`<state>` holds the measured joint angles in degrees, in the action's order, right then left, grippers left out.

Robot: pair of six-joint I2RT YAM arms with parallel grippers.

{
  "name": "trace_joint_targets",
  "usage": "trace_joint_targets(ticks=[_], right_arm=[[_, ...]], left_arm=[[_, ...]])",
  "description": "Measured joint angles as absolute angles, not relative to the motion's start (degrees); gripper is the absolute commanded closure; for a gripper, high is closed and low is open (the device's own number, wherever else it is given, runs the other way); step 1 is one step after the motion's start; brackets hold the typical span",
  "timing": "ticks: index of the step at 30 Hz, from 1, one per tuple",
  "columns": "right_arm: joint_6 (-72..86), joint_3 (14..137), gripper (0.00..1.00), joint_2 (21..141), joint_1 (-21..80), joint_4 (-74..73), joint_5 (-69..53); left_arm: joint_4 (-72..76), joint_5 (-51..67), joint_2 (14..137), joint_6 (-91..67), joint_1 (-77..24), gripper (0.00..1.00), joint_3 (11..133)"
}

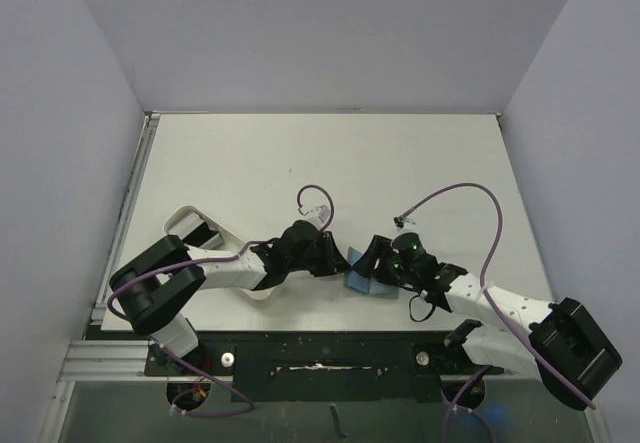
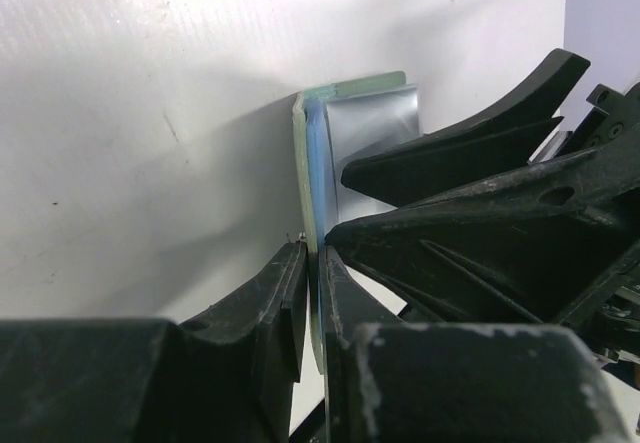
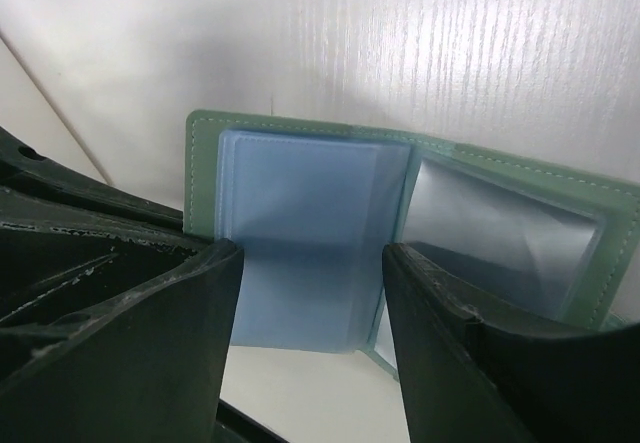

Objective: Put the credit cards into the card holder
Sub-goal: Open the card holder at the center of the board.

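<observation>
text: none legible | card holder (image 3: 300, 223): no print readable | numbers, signs: none

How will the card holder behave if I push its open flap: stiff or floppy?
Probably floppy: the card holder is thin and folds at a hinge, and the left hand pinches only one leaf, so a push would likely swing the other. Its inside looks glossy, so perhaps slippery. Being so thin, it is likely light.
</observation>
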<state>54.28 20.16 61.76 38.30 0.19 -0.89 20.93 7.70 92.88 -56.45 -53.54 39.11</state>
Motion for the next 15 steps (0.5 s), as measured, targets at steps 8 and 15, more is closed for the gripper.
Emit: trace_joint_targets(ticks=[8, 15], right_arm=[[54.5, 19.1, 0.36, 62.5, 38.3, 1.9, -1.8], [54.6, 18.4, 0.35, 62.5, 38.5, 2.6, -1.9]], left_arm=[[20.9, 7.8, 92.9, -56.7, -53.5, 1.0, 38.5], [21.3, 8.2, 92.9, -56.9, -53.5, 1.0, 38.1]])
